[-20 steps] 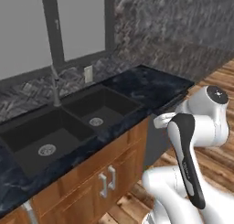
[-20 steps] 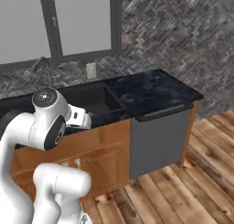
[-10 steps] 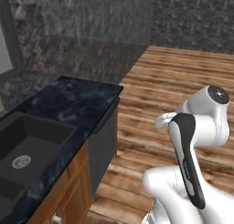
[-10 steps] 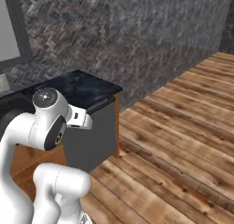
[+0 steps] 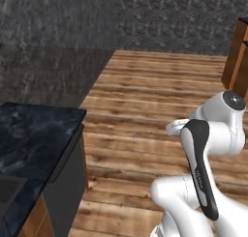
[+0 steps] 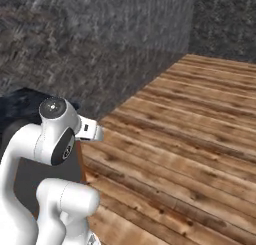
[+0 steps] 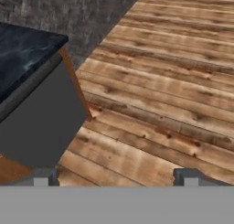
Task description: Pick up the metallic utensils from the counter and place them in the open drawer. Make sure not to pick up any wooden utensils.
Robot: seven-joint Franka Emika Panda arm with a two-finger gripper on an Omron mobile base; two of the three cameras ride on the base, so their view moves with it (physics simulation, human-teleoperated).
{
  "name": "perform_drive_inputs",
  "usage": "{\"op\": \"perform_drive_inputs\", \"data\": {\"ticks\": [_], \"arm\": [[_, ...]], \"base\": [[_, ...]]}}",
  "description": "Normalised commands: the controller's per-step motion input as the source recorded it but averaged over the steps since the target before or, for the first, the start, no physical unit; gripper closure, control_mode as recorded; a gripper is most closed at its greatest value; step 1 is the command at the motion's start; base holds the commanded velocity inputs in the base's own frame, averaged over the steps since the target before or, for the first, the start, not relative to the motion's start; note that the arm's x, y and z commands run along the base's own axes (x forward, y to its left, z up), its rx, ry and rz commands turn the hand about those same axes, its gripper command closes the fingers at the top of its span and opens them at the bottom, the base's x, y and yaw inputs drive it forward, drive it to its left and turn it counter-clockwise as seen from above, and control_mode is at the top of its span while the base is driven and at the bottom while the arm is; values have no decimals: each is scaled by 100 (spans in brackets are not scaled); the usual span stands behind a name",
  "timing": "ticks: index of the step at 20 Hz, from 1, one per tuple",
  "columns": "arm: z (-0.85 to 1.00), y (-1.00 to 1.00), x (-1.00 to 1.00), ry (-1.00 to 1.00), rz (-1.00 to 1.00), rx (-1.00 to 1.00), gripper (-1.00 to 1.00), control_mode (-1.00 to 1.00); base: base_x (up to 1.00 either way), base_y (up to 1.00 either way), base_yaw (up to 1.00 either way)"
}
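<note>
The black marble counter (image 5: 34, 129) ends at the left of the left base view, and its corner (image 7: 23, 49) also lies at the upper left of the hand view. My gripper (image 7: 116, 178) is open, its two dark fingertips (image 7: 45, 177) set wide apart with nothing between them. It points down at bare floor to the right of the counter's end. The arm is folded close to the base. The metallic utensils, the wooden utensils and the open drawer are out of view.
A dark grey appliance front (image 7: 41, 127) sits under the counter's end, edged by a brown wood strip. Wooden plank floor (image 5: 145, 96) stretches ahead to a grey herringbone wall (image 5: 121, 18). A brown cabinet (image 5: 240, 52) stands at the far right.
The whole picture has swung as the base turns right. The sink, window and most of the counter have slid out to the left. The arm keeps its folded pose and the gripper stays open.
</note>
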Motion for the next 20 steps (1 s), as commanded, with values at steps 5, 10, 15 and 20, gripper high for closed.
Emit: {"op": "perform_drive_inputs", "data": {"ticks": [5, 10, 15, 20], "arm": [[0, 0, 0, 0, 0, 0, -100, 100], [0, 0, 0, 0, 0, 0, -100, 100], [0, 0, 0, 0, 0, 0, -100, 100], [0, 0, 0, 0, 0, 0, -100, 100]], "base": [[80, -74, -42], [84, -37, -54], [79, 7, -65], [100, 15, -36]]}}
